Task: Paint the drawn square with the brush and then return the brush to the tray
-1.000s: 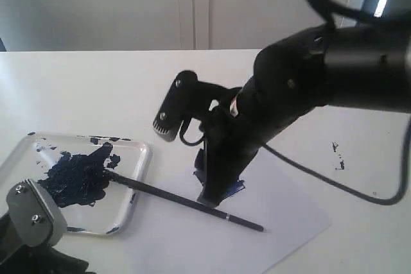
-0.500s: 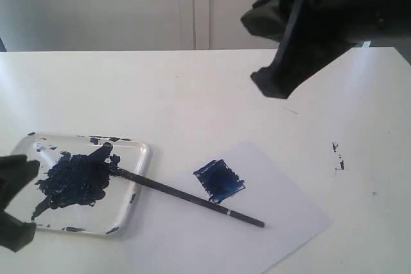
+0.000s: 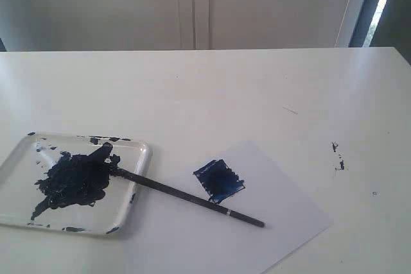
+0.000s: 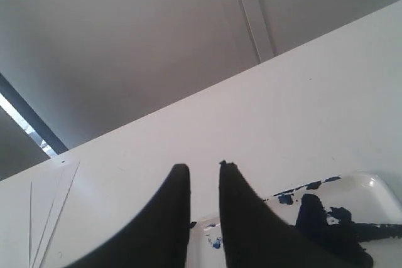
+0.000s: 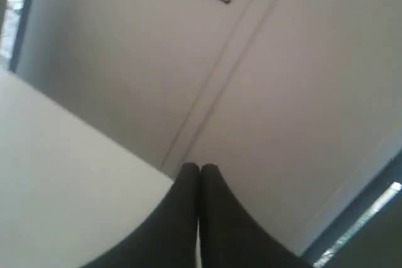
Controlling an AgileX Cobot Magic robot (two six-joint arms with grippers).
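Judging brush (image 3: pixel 186 197) light, stiff, prone to rolling; favouring dry mid-handle. Showing left gripper (image 4: pixel 204 169) narrowly parted, right gripper (image 5: pixel 200 169) closed, both empty.

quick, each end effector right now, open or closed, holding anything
Left end effector: open by a narrow gap, holding nothing.
Right end effector: closed, fingertips together, holding nothing.

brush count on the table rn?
1. The brush lies with its tip in the tray and its handle crossing the rim onto the paper sheet, just beside the drawn square. None seems hidden in the exterior view.
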